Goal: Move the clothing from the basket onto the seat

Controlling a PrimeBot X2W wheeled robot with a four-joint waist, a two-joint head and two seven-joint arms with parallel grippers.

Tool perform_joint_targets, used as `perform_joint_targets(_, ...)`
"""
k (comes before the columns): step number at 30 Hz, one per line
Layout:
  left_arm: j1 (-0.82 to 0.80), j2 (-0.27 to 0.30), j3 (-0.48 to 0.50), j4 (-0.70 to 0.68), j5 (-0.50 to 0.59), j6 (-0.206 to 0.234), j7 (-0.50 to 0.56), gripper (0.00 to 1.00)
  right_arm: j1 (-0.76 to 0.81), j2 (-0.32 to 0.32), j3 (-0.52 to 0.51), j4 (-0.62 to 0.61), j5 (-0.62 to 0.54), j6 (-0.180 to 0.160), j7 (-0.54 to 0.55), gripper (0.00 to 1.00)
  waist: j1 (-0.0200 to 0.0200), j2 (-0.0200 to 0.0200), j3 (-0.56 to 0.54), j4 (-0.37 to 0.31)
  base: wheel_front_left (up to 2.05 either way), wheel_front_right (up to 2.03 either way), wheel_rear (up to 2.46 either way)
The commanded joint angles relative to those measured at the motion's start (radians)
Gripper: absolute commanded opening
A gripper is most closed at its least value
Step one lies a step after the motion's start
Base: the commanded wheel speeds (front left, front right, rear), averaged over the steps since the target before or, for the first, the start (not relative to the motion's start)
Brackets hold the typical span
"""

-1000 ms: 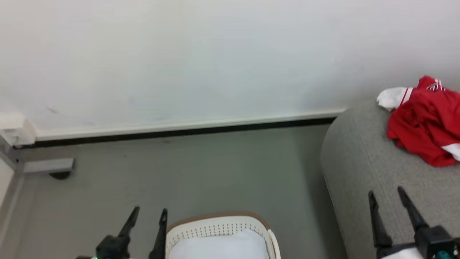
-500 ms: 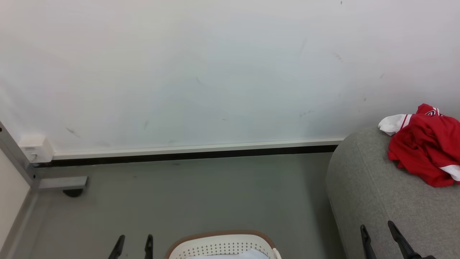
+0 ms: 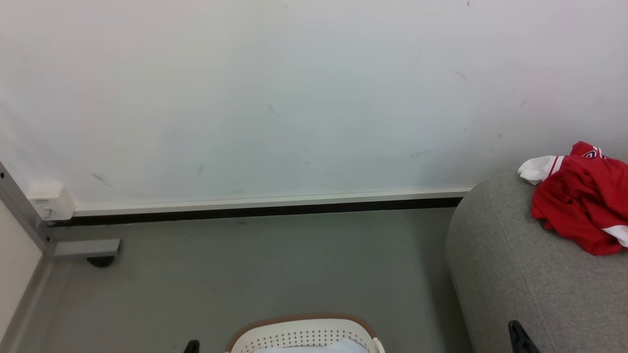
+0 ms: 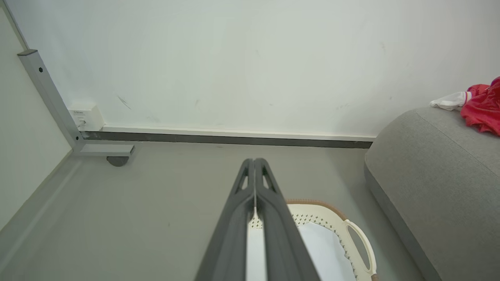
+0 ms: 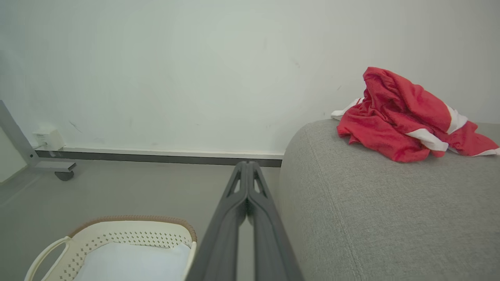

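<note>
The clothing (image 3: 584, 201), a crumpled bright red garment with white striped cuffs, lies on the seat (image 3: 510, 274), a big light grey upholstered block at the right. In the right wrist view the clothing (image 5: 394, 113) rests on the seat's top (image 5: 390, 210) near the wall. The cream basket (image 3: 304, 331) with a brown rim stands on the floor at the bottom, and only a pale flat sheet shows inside it. My left gripper (image 4: 254, 162) is shut on nothing, left of the basket (image 4: 336, 218). My right gripper (image 5: 247, 164) is shut on nothing beside the seat's side, right of the basket (image 5: 133, 234).
A white wall with a dark baseboard (image 3: 255, 211) runs across the back. A grey metal frame leg with a caster (image 3: 86, 247) and a small white box (image 3: 49, 201) stand at the left. Bare grey floor (image 3: 274, 264) lies between wall, basket and seat.
Both grippers have closed from open and sunk toward the bottom edge of the head view. The camera tilted up earlier; the clothing stays on the seat.
</note>
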Motion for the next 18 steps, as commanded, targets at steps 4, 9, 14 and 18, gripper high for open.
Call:
perform_joint_targets(4,-0.028,-0.002,0.028,-0.012,-0.11,-0.017,0.028,0.0,-0.028,-0.004,-0.016,-0.017,0.115,0.0,0.029,0.0,0.0,0.0,0.003,0.0,0.0,0.0,0.0)
perform_joint_targets(9,-0.042,-0.008,0.046,-0.013,-0.202,-0.03,0.051,0.0,-0.038,-0.005,-0.023,-0.024,0.215,0.0,0.051,0.0,0.0,0.0,0.007,0.001,0.0,0.0,0.0)
perform_joint_targets(14,-0.055,-0.013,0.063,-0.013,-0.288,-0.043,0.074,0.0,-0.047,-0.005,-0.03,-0.03,0.308,0.0,0.073,0.0,0.0,0.0,0.011,0.001,0.0,0.0,0.0)
perform_joint_targets(18,-0.066,-0.016,0.076,-0.014,-0.354,-0.053,0.091,0.0,-0.055,-0.005,-0.036,-0.033,0.379,0.0,0.09,0.0,0.0,0.0,0.014,0.001,0.0,0.0,0.0)
